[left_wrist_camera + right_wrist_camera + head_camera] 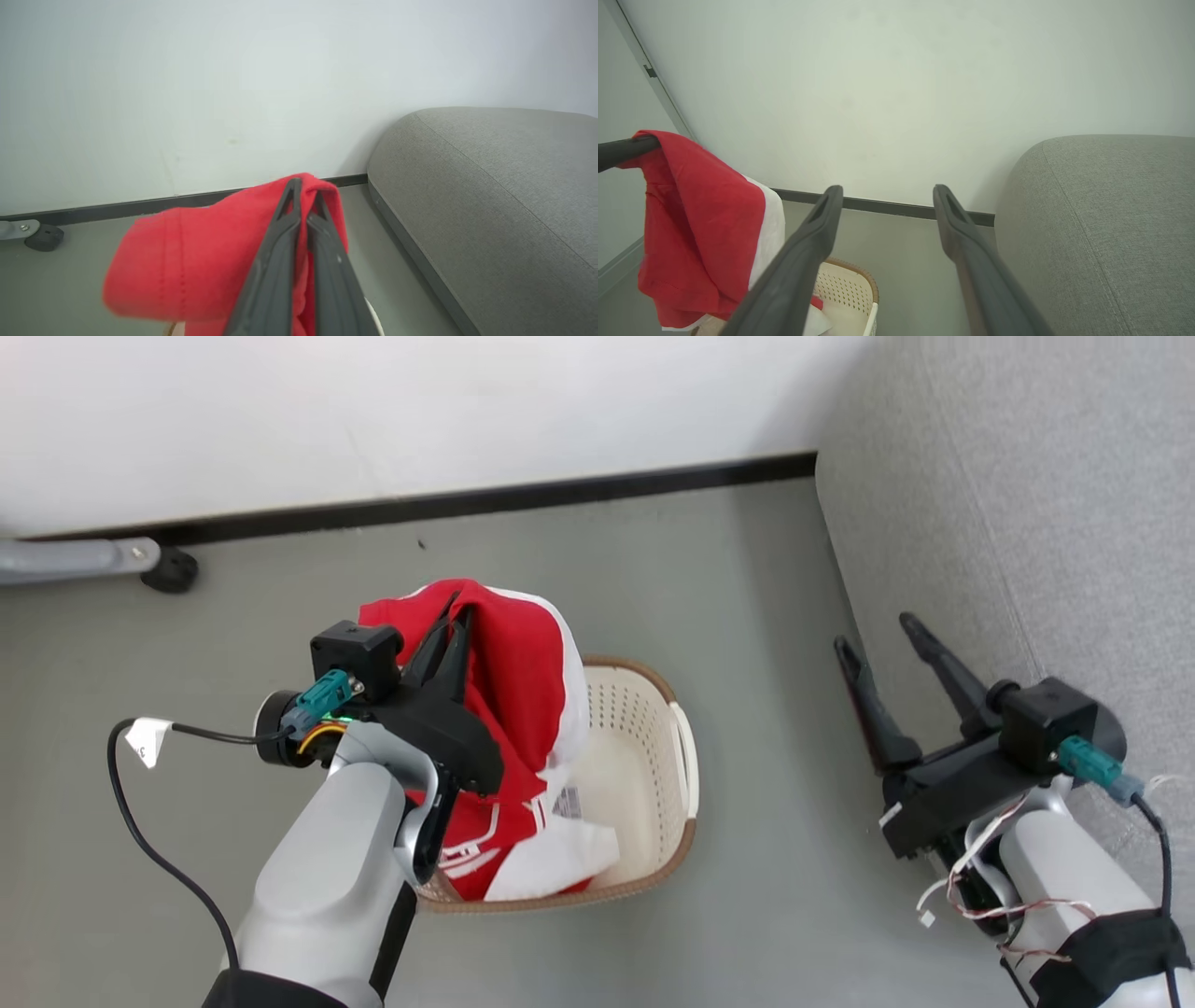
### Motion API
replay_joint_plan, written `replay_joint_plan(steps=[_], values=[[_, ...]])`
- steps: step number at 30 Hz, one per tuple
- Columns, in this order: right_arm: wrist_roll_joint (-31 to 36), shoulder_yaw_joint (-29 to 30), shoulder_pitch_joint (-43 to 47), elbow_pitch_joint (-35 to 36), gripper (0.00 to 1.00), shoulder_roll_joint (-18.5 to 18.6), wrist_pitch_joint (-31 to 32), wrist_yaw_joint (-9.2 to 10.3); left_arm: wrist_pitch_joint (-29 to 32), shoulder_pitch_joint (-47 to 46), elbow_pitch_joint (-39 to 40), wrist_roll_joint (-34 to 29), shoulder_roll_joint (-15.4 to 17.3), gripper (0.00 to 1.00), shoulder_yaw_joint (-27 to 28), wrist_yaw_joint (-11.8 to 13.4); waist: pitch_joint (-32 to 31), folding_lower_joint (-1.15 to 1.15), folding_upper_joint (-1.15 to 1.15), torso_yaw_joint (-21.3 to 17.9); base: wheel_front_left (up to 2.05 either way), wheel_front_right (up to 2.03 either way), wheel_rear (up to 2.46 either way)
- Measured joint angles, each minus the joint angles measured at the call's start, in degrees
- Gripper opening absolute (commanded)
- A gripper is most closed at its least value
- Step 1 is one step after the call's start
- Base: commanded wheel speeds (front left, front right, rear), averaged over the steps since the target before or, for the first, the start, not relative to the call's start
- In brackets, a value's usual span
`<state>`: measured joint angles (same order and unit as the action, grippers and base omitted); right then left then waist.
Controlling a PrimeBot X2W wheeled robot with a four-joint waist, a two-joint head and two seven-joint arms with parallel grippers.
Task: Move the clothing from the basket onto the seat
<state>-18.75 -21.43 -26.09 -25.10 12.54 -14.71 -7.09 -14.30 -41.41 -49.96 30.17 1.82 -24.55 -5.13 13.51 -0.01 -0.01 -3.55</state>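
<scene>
**Grey floor, white wall: red garment raised over the basket**

Grey floor (pixel 653 569) runs up to a white wall (pixel 420 411) with a black skirting strip (pixel 485 502). The basket (pixel 674 709) stands on that floor in front of me, and the seat (pixel 1027 504) rises along my right side.

My left gripper (pixel 457 611) is clamped on the clothing (pixel 523 681), with both fingers pressed together through a fold of red fabric. The garment hangs from the fingertips above the basket's far left end. Its red and white folds trail down into the basket, where more red and white cloth with striped trim lies at the near end. I cannot tell whether that is the same piece or another.

My right gripper (pixel 876 633) is spread wide and holds nothing. It hangs over the floor just beside the seat's side face, well apart from the basket.

A dark caster (pixel 168 569) sits by the wall on the far left.
</scene>
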Motion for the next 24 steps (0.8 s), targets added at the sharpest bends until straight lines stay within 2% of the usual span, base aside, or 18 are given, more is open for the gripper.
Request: replay_joint_plan(steps=[10, 24], values=[[-0.1, -0.9, 2.6, 0.1, 1.00, -0.7, 0.0, 0.00, 0.0, 0.8, 6.1, -1.9, 0.0, 0.00, 0.3, -0.5, -5.8, 0.00, 0.01, 1.8, 0.00, 0.00, 0.00], [0.0, -1.1, 4.0, 0.2, 1.00, -0.9, 0.0, 0.00, 0.0, 0.4, 14.7, -3.7, 0.0, 0.00, -1.7, -1.5, -7.5, 0.01, 0.01, 2.8, 0.00, 0.00, 0.00]])
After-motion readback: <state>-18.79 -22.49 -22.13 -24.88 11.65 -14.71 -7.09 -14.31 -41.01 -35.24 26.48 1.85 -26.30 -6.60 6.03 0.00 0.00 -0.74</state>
